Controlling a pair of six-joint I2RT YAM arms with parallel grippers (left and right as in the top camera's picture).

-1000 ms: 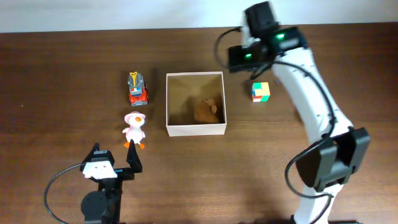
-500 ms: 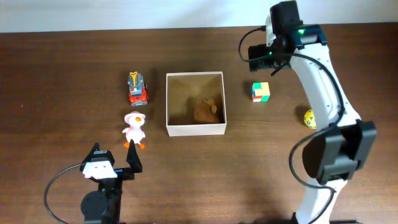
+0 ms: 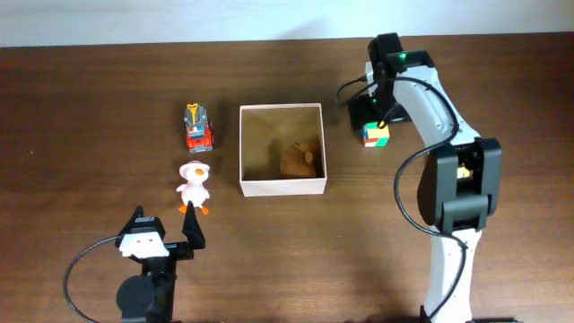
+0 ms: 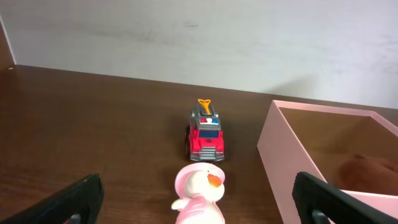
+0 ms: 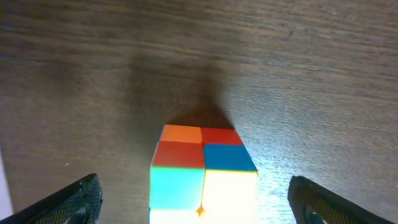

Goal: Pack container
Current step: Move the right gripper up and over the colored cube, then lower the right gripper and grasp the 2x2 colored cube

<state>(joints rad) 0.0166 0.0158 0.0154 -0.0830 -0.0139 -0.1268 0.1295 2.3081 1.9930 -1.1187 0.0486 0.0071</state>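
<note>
Packed in container (image 3: pixel 281 187): brown toy (image 3: pixel 299 159). Left on bench (image 3: pixel 90 108): cube (image 3: pixel 376 134), truck (image 3: pixel 198 127), duck (image 3: pixel 193 186). Right jaws spread over cube; left jaws spread, empty.

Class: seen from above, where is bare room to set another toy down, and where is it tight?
Bare wood lies left of the fire truck and duck, and in front of the container. The container's left half is bare too. Tight: between cube and container, where the right gripper hovers.
</note>
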